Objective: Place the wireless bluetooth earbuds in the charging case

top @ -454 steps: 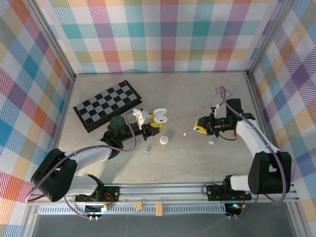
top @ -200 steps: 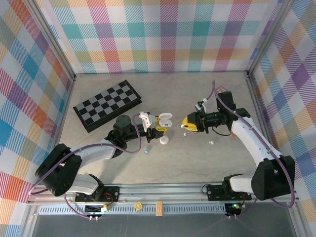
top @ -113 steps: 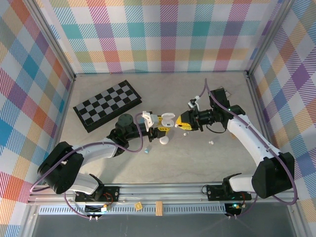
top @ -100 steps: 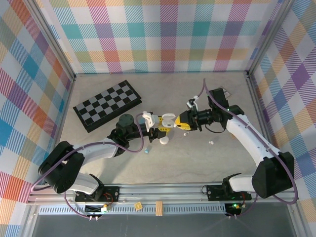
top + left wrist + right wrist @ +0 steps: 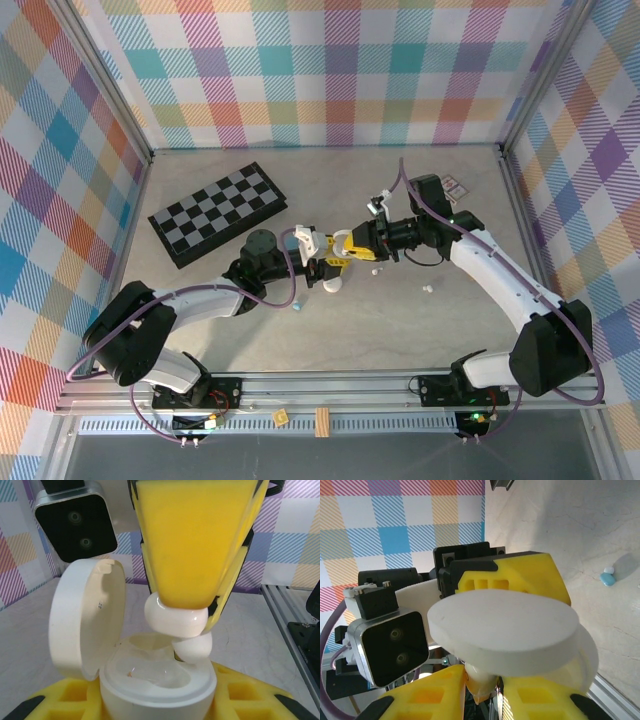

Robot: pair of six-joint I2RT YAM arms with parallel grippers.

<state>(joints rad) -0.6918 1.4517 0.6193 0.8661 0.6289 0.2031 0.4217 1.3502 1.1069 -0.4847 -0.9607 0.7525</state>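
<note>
Earbud (image 5: 176, 620), pinched in right fingers (image 5: 195, 545), hangs directly over the open charging case (image 5: 157, 682) gripped by left fingers (image 5: 245, 697).

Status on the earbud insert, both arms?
Left gripper shut on open charging case, lid tipped aside. Right gripper shut on white earbud, tip at the case's well, not yet seated. Nothing between them.

earbud (image 5: 176, 621) top behind the right gripper (image 5: 194, 614), charging case (image 5: 155, 682) base beyond the left wrist view's lower edge
</note>
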